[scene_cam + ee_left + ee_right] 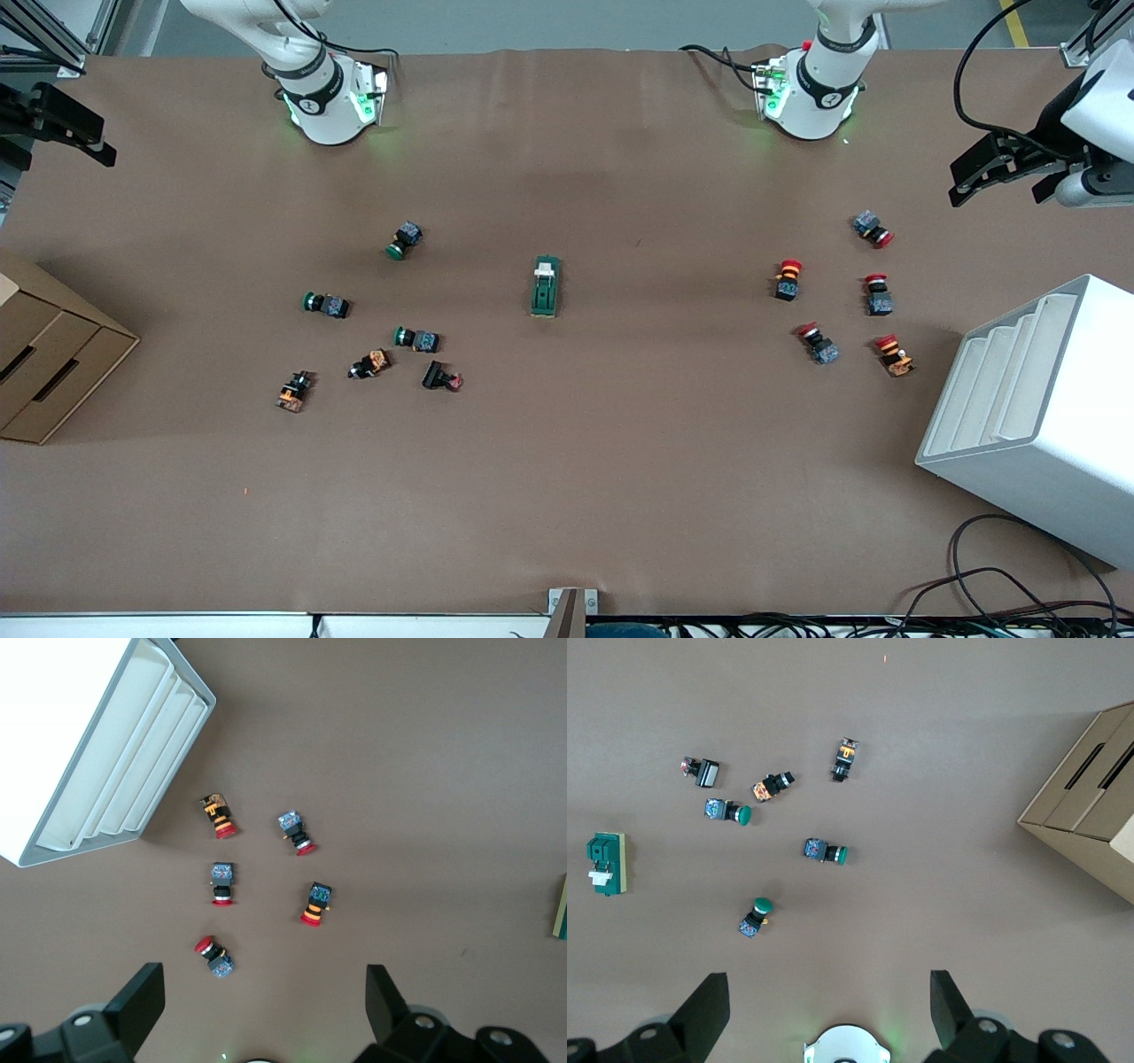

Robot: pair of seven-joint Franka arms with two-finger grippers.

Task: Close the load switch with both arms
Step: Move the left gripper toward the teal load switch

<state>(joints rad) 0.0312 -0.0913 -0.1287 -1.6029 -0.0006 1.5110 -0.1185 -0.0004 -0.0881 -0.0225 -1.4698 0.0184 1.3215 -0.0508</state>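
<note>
We see five red push buttons [834,303] toward the left arm's end, beside a white tiered tray [1041,416]. Three green push buttons [376,289] and three dark components [368,377] lie toward the right arm's end, near a cardboard box [44,354].

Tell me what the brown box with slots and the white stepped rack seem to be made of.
The brown slotted box looks like matte corrugated cardboard: tan faces, folded edges, cut slots. The white stepped rack looks like smooth plastic, possibly painted metal: even white walls, rounded corners and a faint sheen.
</note>
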